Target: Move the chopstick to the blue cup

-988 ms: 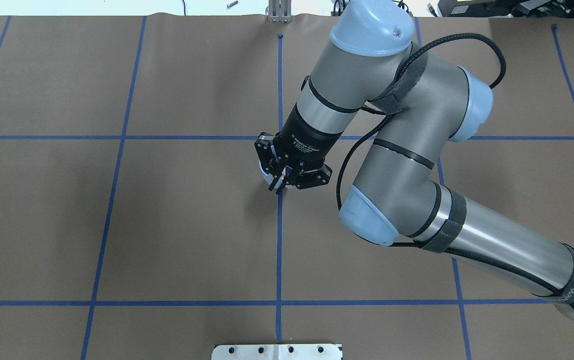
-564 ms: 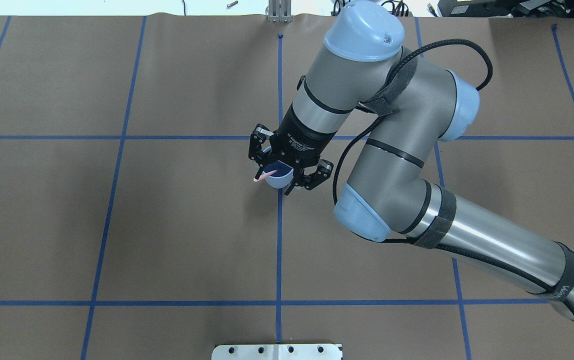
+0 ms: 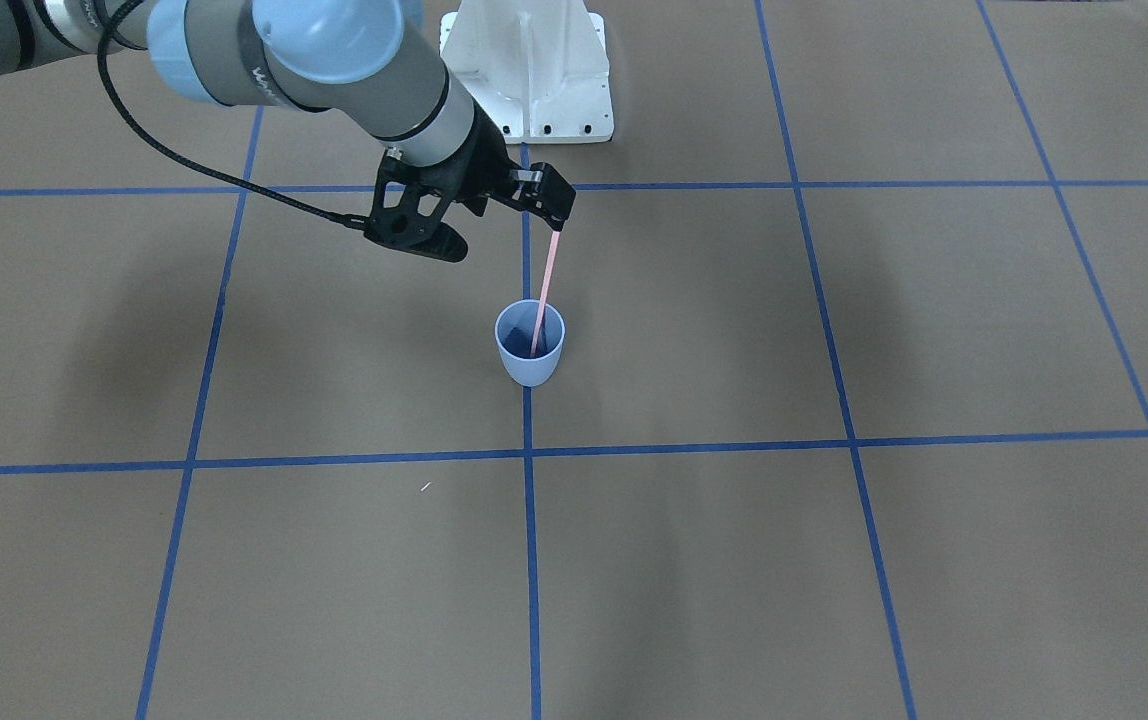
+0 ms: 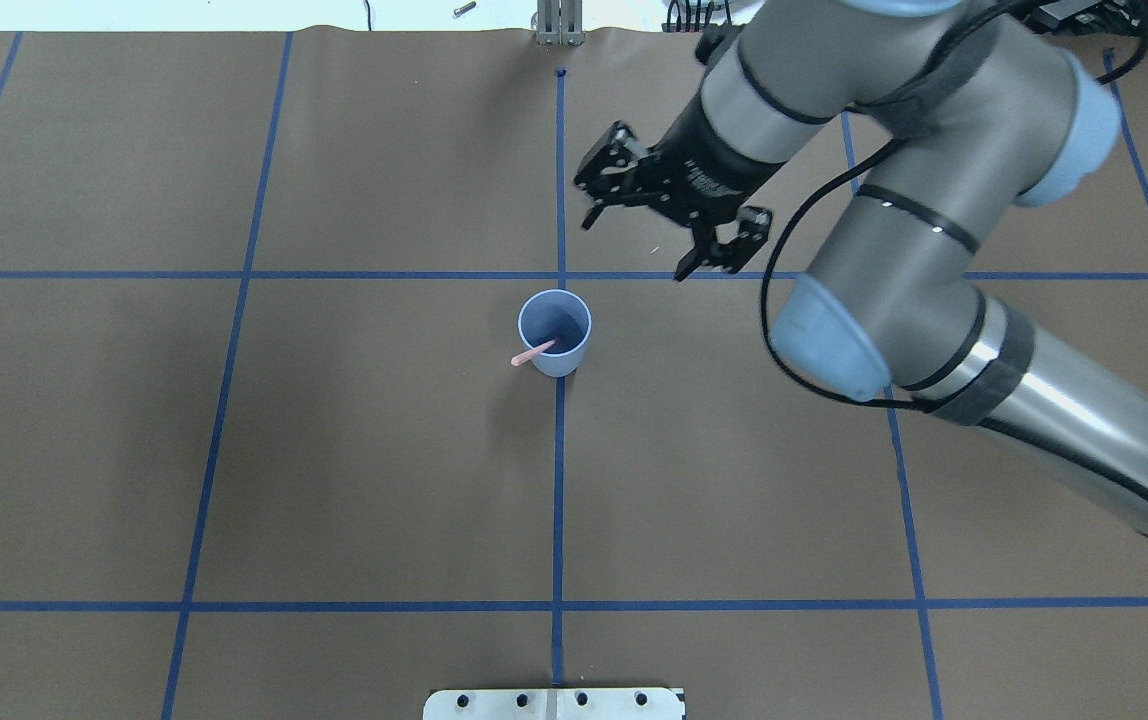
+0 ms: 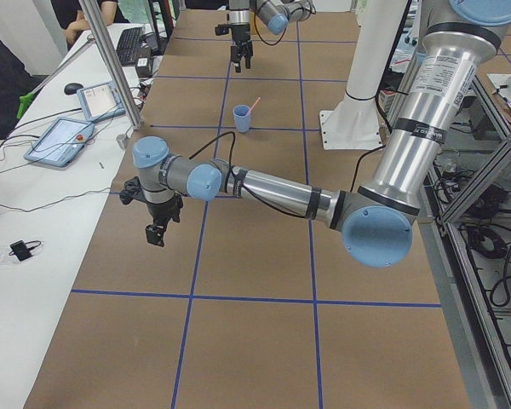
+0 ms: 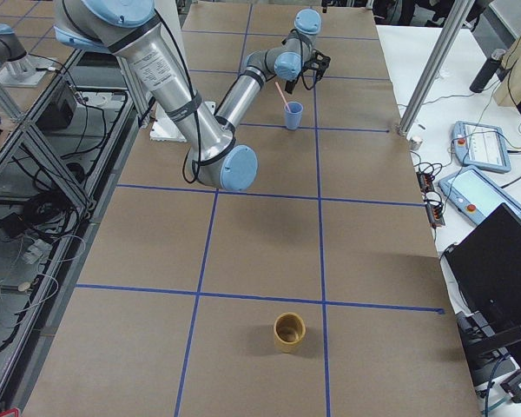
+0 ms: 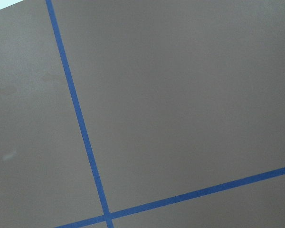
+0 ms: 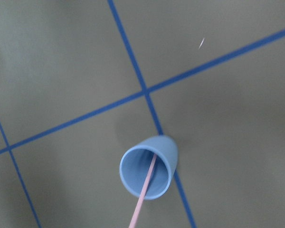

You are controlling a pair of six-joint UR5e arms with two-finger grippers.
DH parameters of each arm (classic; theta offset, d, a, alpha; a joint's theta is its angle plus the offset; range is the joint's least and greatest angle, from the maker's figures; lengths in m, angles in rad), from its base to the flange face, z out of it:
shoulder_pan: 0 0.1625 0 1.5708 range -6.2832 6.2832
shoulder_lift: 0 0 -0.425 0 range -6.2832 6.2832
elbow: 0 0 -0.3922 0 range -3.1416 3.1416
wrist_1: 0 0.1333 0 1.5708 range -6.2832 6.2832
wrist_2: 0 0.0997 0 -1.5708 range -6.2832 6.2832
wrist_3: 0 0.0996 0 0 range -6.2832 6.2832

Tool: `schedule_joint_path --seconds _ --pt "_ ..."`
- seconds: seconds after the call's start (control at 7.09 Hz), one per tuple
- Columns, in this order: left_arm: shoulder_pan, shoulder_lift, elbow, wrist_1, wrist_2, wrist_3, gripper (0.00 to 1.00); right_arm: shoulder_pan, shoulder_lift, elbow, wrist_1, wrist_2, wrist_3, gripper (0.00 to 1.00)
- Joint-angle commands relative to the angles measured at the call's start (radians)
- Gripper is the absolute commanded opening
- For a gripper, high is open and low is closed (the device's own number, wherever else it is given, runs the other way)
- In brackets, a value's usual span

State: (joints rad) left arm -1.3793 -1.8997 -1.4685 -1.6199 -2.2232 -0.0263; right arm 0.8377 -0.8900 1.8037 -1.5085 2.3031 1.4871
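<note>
The blue cup stands upright on the centre tape line and also shows in the front view and the right wrist view. The pale pink chopstick leans inside it, its top sticking out over the rim. My right gripper is open and empty, raised above and beyond the cup. My left gripper hangs over bare table far to the left. It is open.
A tan cup stands alone on the table far over on my right. The white robot mount is at my base. Blue tape lines grid the brown table. Tablets lie on a side table.
My right gripper opened and let go of the chopstick, which now leans in the cup. The gripper then rose and pulled away from the cup.
</note>
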Motion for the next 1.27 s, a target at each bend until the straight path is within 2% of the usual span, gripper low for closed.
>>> schedule_joint_path --seconds 0.0,0.42,0.71,0.85,0.99,1.13 --pt "-0.003 0.010 -0.007 -0.003 0.004 0.005 0.98 0.179 -0.177 0.036 -0.012 -0.004 -0.333 1.00" --pt "-0.001 0.059 -0.027 -0.029 0.005 0.003 0.98 0.444 -0.519 0.026 -0.021 0.001 -1.086 1.00" --pt "-0.003 0.076 -0.020 -0.041 0.004 0.002 0.98 0.605 -0.633 0.011 -0.154 -0.027 -1.484 1.00" --pt "-0.003 0.080 -0.021 -0.041 -0.001 0.003 0.98 0.642 -0.691 0.011 -0.197 -0.019 -1.542 1.00" --pt "-0.003 0.094 -0.027 -0.041 -0.003 0.003 0.98 0.643 -0.722 0.002 -0.190 -0.039 -1.559 1.00" --pt "-0.004 0.097 -0.027 -0.041 -0.003 0.003 0.98 0.643 -0.706 -0.033 -0.168 -0.036 -1.555 1.00"
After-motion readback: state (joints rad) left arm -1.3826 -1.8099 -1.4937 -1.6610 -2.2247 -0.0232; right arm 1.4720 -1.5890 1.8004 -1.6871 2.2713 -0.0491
